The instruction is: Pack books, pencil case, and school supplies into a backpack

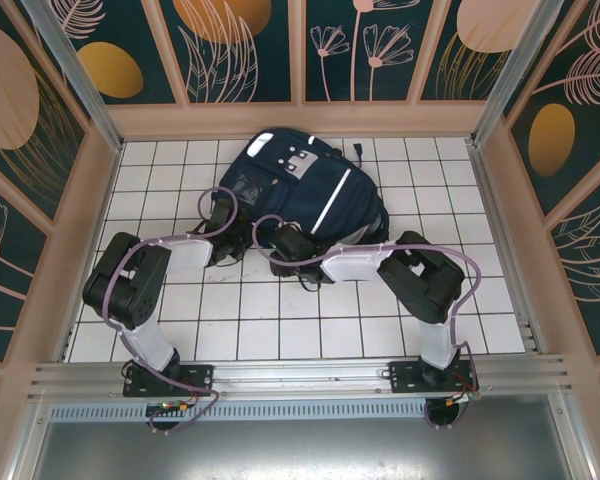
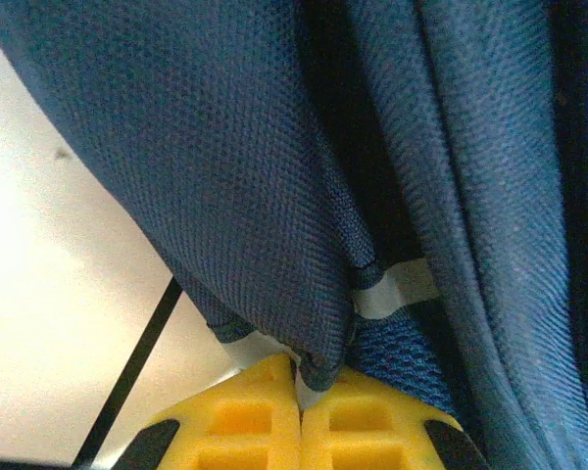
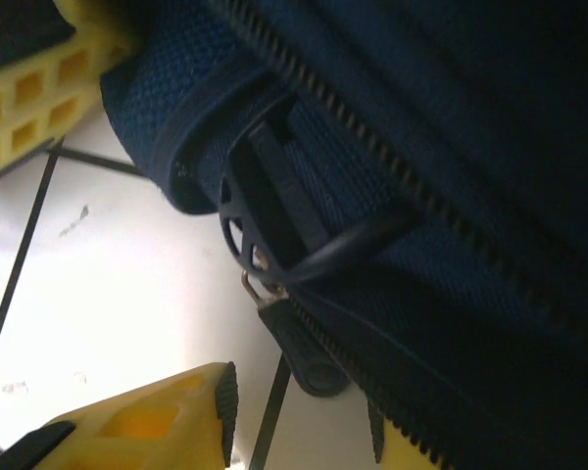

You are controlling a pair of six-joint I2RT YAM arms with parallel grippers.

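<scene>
The large navy blue fabric backpack (image 1: pixel 315 190), lying soft and floppy at the far middle of the white tiled table (image 1: pixel 280 320), is sagging while the left gripper (image 2: pixel 299 377) is pinching its hem tight and the right gripper (image 3: pixel 118 245) is gaping empty, facing the black zipper pull (image 3: pixel 274 220), probably the surest handhold.

Robotics lab test cell: white grid-tiled counter (image 1: pixel 280 340), aluminium frame posts (image 1: pixel 72 70), teal leaf-print wall panels (image 1: pixel 235 60), left arm (image 1: pixel 130 285), right arm (image 1: pixel 430 285) bolted to near rail (image 1: pixel 300 375).
</scene>
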